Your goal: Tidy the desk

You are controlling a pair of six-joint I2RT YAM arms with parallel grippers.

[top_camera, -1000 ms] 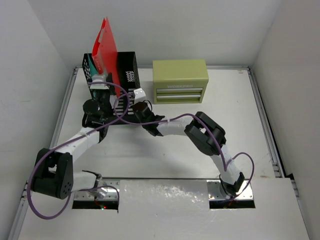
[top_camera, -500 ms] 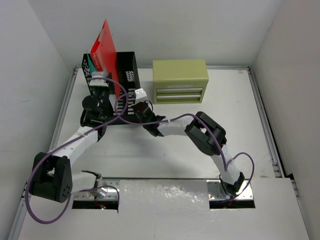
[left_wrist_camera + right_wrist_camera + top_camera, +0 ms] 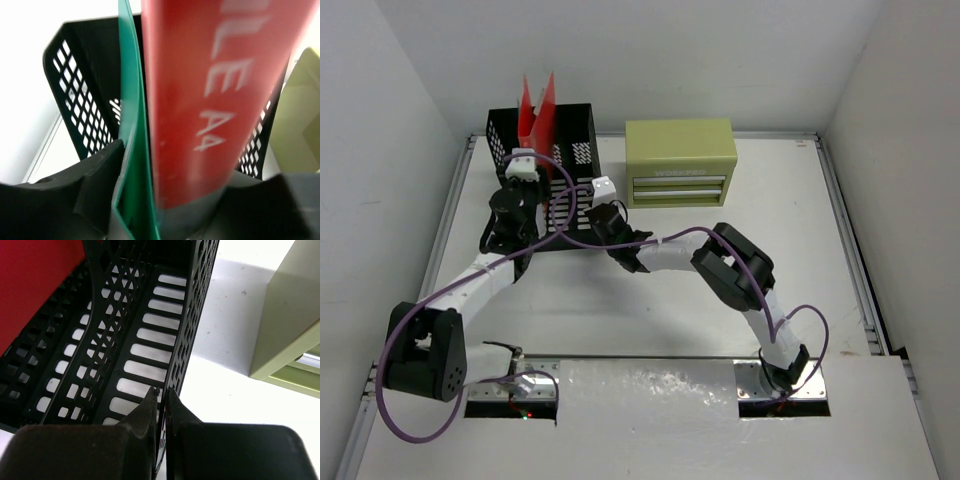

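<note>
Top external view, and both arms are at the far-left corner of the desk (image 3: pixel 820 250), the white tabletop that carries everything here. On it stands the black mesh file rack (image 3: pixel 575 125), with the olive-green drawer box (image 3: pixel 680 160) just beside it along the far edge.

The left gripper (image 3: pixel 527 158) is over the rack's near end, letting go of a red folder (image 3: pixel 538 105) whose tips rise in a V above the mesh. The right gripper (image 3: pixel 592 196) sits at the rack's near right corner.

The step looks like filing the folders. To do it well, the left arm should hold them upright, aim for one slot and let go only once the bottom edge is seated. The right arm should brace the rack so it cannot slide.

The left wrist view shows what the overhead misses: a green folder (image 3: pixel 131 125) pressed flat against the red one (image 3: pixel 210 100), both between the opening fingers (image 3: pixel 95 175), mesh (image 3: pixel 80 100) on either side.

The right wrist view adds more. Its jaws are closed tight on the rack's thin side wall (image 3: pixel 192 315), the slotted floor by that wall lies bare, and red (image 3: pixel 35 285) shows only at the far left. The drawer box (image 3: pixel 285 315) stands clear of the rack.
</note>
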